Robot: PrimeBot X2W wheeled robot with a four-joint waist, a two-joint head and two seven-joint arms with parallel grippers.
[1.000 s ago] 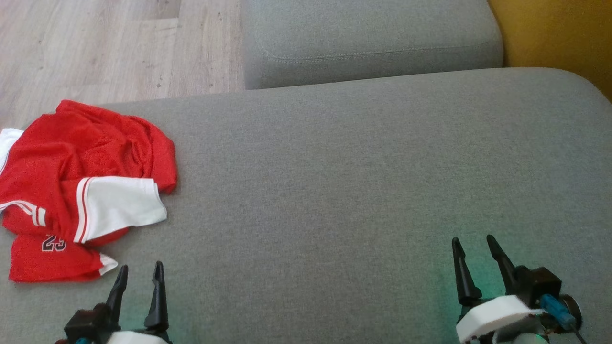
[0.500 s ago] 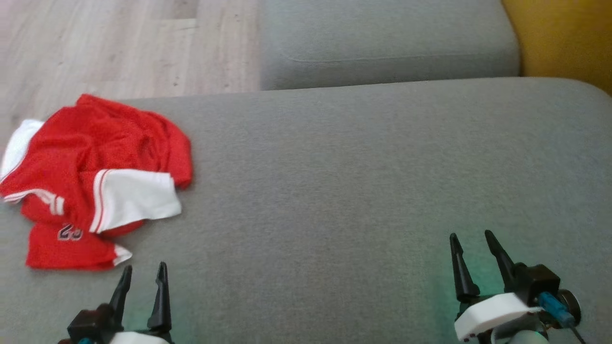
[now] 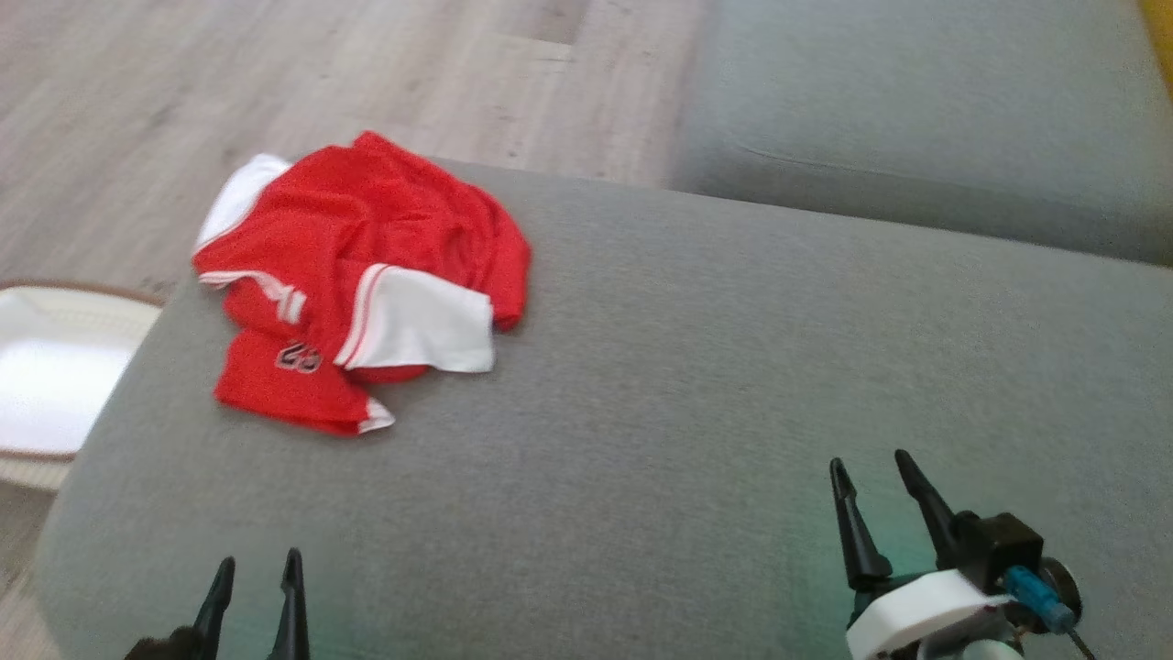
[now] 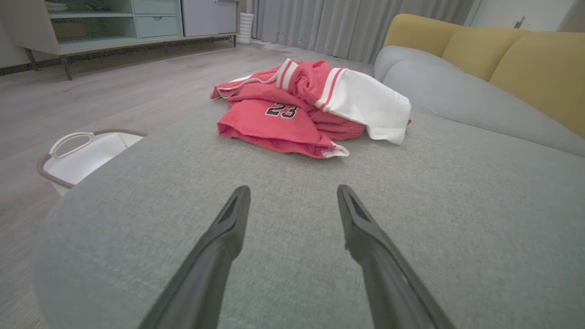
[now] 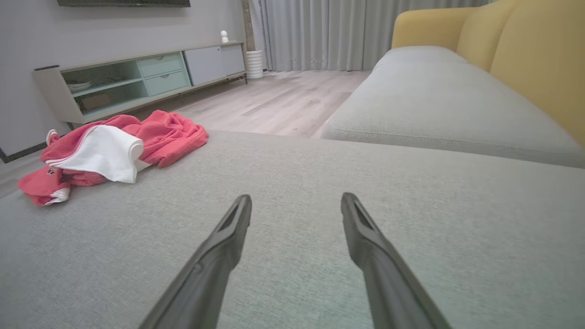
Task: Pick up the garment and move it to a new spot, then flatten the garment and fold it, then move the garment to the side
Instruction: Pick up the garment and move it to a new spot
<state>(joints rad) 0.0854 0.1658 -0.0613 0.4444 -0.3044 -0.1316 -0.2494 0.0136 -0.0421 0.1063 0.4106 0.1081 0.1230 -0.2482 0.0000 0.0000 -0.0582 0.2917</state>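
Observation:
A crumpled red and white garment with the number 23 on it lies near the far left edge of the grey sofa cushion. It also appears straight ahead in the left wrist view as the garment, and at the left in the right wrist view as the garment. My left gripper hovers open low at the front left, well short of the cloth. At the front right my right gripper stands open over bare cushion. Nothing sits between either pair of fingers.
A white basket with a brown rim stands on the wood floor just left of the cushion. A second grey cushion lies at the back right. Yellow backrests run along the right, and a low cabinet stands across the room.
The head camera has turned left, so the whole picture shifted right and the basket came into view. The garment keeps its place on the cushion, but both grippers have moved.

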